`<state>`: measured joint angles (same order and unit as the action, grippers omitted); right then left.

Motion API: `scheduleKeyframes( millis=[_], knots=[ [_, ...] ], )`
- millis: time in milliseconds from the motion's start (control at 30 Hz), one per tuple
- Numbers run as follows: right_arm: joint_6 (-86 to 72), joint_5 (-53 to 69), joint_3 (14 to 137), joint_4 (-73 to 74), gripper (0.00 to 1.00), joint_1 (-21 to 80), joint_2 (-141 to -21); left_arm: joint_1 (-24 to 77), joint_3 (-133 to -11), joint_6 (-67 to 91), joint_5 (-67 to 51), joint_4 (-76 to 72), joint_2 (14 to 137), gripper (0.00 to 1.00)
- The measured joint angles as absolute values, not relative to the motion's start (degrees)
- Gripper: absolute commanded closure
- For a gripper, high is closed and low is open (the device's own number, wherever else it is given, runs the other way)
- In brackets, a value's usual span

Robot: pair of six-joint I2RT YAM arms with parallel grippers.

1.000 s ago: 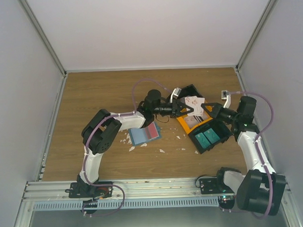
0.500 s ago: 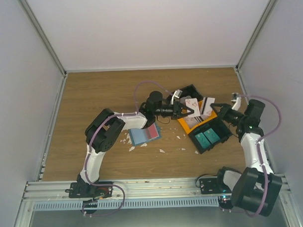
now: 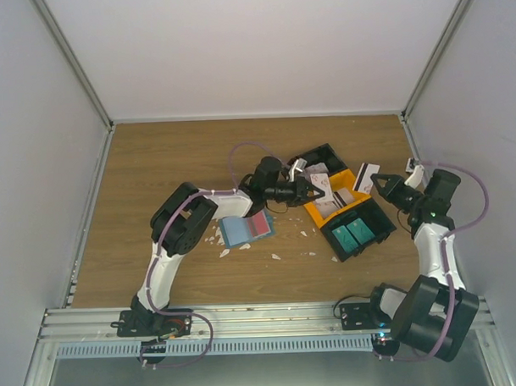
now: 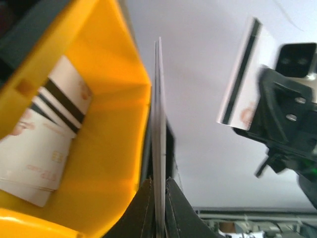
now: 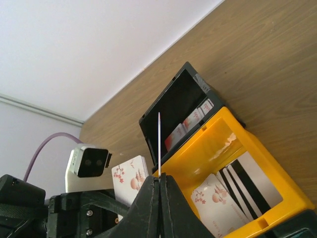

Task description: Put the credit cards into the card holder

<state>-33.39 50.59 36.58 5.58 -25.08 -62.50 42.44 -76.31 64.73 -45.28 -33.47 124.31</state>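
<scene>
The left tool (image 4: pixel 158 186) clamps a small stack of credit cards (image 4: pixel 159 124) edge-on; the right tool (image 5: pixel 159 181) clamps another card (image 5: pixel 159 144). One card holder (image 3: pixel 245 229) lies on the table (image 3: pixel 156 180) (flat).

Free room: bare brown wooden tabletop (image 3: pixel 147 163) along the back, the whole left side and the near strip before the arm bases, bounded by pale grey enclosure walls (image 3: pixel 37 167). Obstructions, centre-right: black plastic bin (image 3: pixel 323 154), orange plastic bin (image 5: pixel 214 141) and black bin with teal inserts (image 3: pixel 358 230), set tight together; a flat dull-blue card holder (image 3: pixel 242 230) ringed by white paper scraps (image 3: pixel 275 256) lies mid-table beside the left arm (image 3: pixel 216 199). Over the bins: left gripper (image 3: pixel 324 188) clamped on a small stack of white, red-patterned plastic credit cards (image 4: pixel 159 124) and right gripper (image 3: pixel 378 183) clamped on another such card (image 4: pixel 242 84), with a narrow gap between.
</scene>
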Motion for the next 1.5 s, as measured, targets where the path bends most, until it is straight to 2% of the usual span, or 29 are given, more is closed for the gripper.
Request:
scheduleKeyframes(
  millis=[367,533,667,933,1133,1367,1500],
  knots=[
    [-30.24,47.99,37.01,8.99,1.00,-25.02,-62.08,46.02,-82.63,54.04,-33.01,-16.10,125.93,0.85],
    [-29.12,46.83,37.60,10.50,1.00,-24.16,-62.08,46.52,-84.03,51.81,-30.96,-11.22,126.50,0.73],
    [-28.16,45.21,38.61,12.23,0.99,-22.46,-62.08,46.50,-84.03,50.22,-29.78,-7.70,126.50,0.59],
    [-27.16,41.98,39.24,14.59,0.99,-16.05,-62.06,46.52,-80.38,46.54,-26.04,-2.13,119.85,0.47],
    [-27.86,41.39,39.22,13.76,0.99,-4.47,-62.59,45.65,-67.85,44.86,-18.74,-0.05,104.55,0.49],
    [-31.48,41.36,39.22,6.83,0.99,12.91,-70.57,40.18,-52.29,45.25,-11.55,1.21,90.08,0.62],
    [-33.56,41.45,40.10,1.98,0.99,21.08,-78.37,36.58,-45.84,45.36,-9.74,3.27,86.87,0.69]
  ],
)
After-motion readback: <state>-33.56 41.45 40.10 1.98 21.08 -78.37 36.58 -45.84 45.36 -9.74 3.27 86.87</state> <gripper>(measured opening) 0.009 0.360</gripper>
